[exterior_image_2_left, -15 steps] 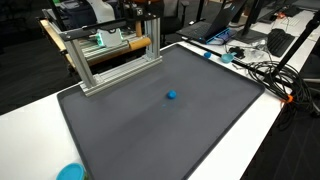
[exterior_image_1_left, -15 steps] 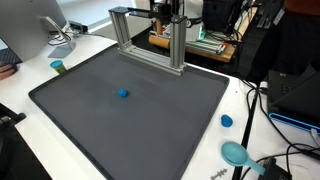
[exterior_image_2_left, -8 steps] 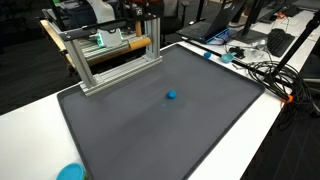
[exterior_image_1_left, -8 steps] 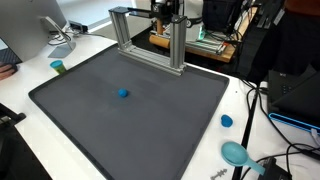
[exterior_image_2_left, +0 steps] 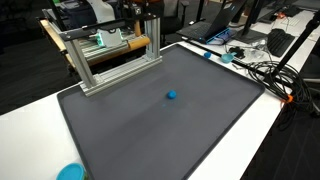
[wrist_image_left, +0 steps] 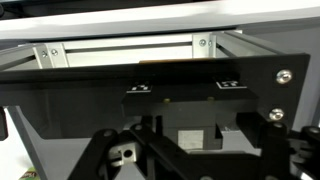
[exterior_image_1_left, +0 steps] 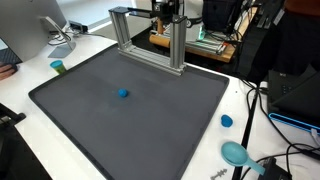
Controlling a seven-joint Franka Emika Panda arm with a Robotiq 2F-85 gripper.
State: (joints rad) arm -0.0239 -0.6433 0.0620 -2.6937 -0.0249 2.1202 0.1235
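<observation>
My gripper (exterior_image_1_left: 165, 10) hangs high at the back of the table, just behind the top bar of an aluminium frame (exterior_image_1_left: 150, 35), and also shows at the upper edge of an exterior view (exterior_image_2_left: 150, 8). In the wrist view the gripper (wrist_image_left: 195, 150) is dark, with its linkages spread to both sides. It looks open and holds a wide dark block. A black panel (wrist_image_left: 180, 90) with two small markers and the frame's silver rails (wrist_image_left: 120, 48) fill that view. A small blue object (exterior_image_1_left: 123, 94) lies far from the gripper, mid-mat (exterior_image_2_left: 172, 96).
A dark mat (exterior_image_1_left: 150, 130) covers the white table. A wooden rod (exterior_image_2_left: 135, 43) hangs behind the frame. A blue lump (exterior_image_1_left: 227, 121), a teal scoop (exterior_image_1_left: 235, 152) and a green cup (exterior_image_1_left: 58, 67) sit off the mat. Cables (exterior_image_2_left: 265, 70) run along one side.
</observation>
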